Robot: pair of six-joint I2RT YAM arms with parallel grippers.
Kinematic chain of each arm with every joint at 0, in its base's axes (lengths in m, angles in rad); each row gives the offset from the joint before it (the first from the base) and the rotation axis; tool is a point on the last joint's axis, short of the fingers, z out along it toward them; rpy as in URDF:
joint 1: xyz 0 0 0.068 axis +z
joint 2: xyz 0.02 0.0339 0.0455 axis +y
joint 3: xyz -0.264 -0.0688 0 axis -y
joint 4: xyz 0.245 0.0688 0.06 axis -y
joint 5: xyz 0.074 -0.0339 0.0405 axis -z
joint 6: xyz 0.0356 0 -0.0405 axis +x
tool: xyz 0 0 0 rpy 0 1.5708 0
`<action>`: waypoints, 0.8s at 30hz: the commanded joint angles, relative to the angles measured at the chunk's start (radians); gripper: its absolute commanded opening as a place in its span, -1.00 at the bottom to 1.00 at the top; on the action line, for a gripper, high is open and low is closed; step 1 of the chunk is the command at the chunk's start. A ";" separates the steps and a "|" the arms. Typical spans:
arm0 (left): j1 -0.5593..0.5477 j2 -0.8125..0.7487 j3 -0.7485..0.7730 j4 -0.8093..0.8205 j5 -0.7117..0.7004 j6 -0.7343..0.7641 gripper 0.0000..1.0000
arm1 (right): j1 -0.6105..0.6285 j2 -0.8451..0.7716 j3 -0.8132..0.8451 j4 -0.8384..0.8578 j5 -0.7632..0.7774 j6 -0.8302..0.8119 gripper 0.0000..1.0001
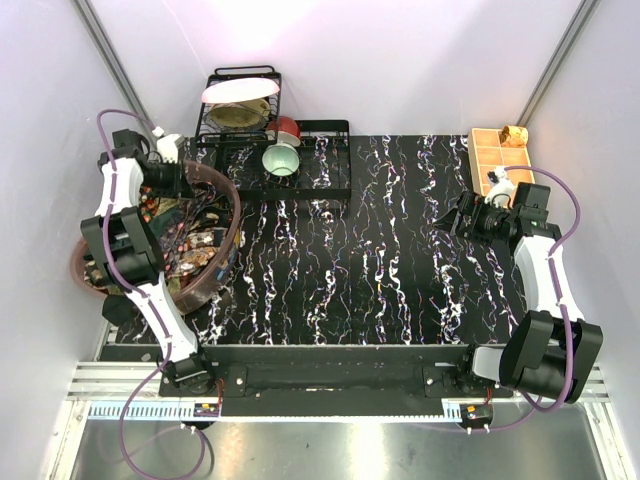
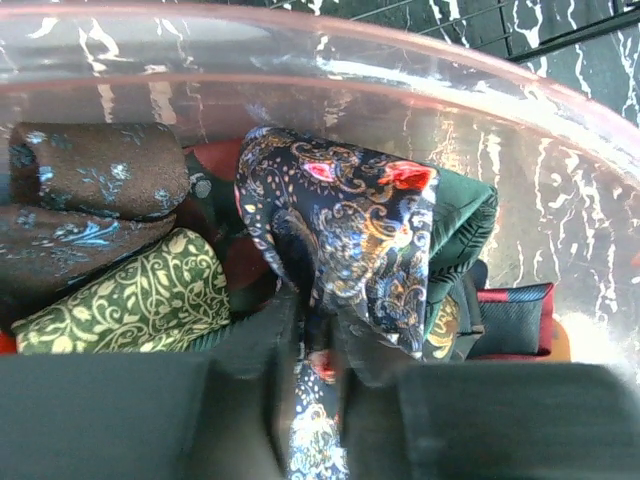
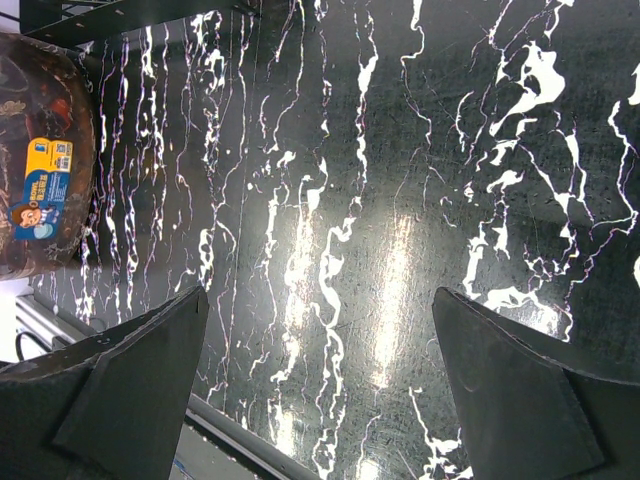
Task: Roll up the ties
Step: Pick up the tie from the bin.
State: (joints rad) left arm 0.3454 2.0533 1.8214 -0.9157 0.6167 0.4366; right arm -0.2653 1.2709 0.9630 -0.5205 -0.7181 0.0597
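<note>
Several ties lie piled in a clear brownish bowl (image 1: 225,262) at the table's left. My left gripper (image 1: 190,182) reaches into it. In the left wrist view the left gripper (image 2: 318,350) is shut on a navy paisley tie (image 2: 365,225), whose fabric runs down between the fingers. Beside it lie a green vine-patterned tie (image 2: 130,300), a brown tie with blue flecks (image 2: 90,170) and a dark green tie (image 2: 462,215). My right gripper (image 1: 455,215) hovers over the table at the right. In the right wrist view the right gripper (image 3: 320,330) is open, with only bare tabletop between its fingers.
A black dish rack (image 1: 300,185) with a plate (image 1: 240,90) and cups stands at the back left. A tan gridded tray (image 1: 497,155) sits at the back right. The bowl's side with a sticker (image 3: 40,190) shows at the left of the right wrist view.
</note>
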 commanded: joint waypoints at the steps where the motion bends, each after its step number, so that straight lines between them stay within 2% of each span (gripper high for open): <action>1: 0.000 -0.140 -0.027 0.078 0.003 -0.002 -0.81 | -0.006 -0.008 0.040 0.002 -0.007 -0.008 0.99; 3: 0.000 -0.177 -0.033 0.080 0.008 -0.007 -1.00 | -0.006 -0.010 0.043 0.004 -0.010 -0.003 0.99; 13: -0.020 -0.439 -0.039 0.014 0.034 0.037 -1.00 | -0.008 -0.047 0.042 0.002 -0.021 0.000 0.99; 16: -0.077 -0.543 -0.025 -0.012 0.006 0.067 -1.00 | -0.008 -0.051 0.045 0.002 -0.038 0.003 0.99; 19: -0.138 -0.629 0.004 -0.015 -0.006 0.035 -1.00 | -0.008 -0.067 0.045 0.008 -0.061 0.009 0.99; 24: -0.317 -0.699 0.134 -0.035 -0.078 -0.001 -1.00 | -0.006 -0.114 0.034 0.063 -0.162 0.043 1.00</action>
State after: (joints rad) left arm 0.1280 1.4246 1.8381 -0.9562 0.5999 0.4629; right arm -0.2691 1.2232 0.9630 -0.5186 -0.7776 0.0715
